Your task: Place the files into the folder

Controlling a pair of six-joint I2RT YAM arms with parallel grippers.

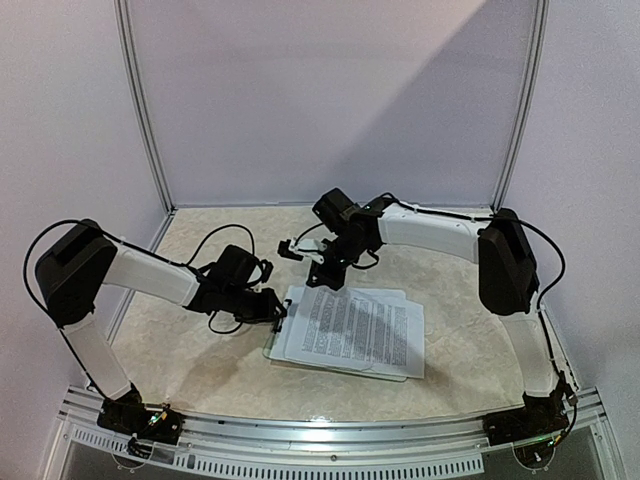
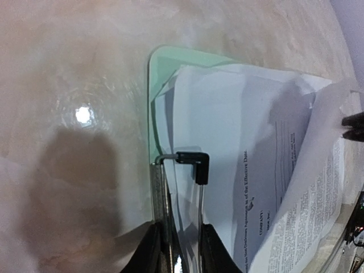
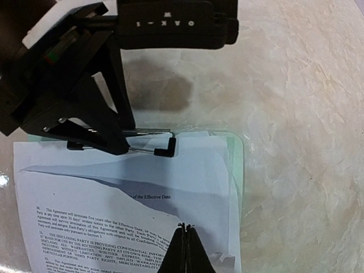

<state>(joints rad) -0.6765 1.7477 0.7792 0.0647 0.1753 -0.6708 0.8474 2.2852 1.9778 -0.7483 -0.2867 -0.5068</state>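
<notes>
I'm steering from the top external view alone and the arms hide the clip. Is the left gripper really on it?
Observer: Yes; the left wrist view shows the left gripper shut on the wire lever of the clip.
Operator: Are the files under it?
Observer: In the right wrist view their top edge reaches that lever on the folder; the clamp line itself is hidden.
Operator: And the right gripper?
Observer: Shut on the top sheet, which bows up toward it.

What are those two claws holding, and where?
Left gripper squeezes the wire lever of the folder's black clip; right gripper seems to pinch the top sheet at its edge.
</notes>
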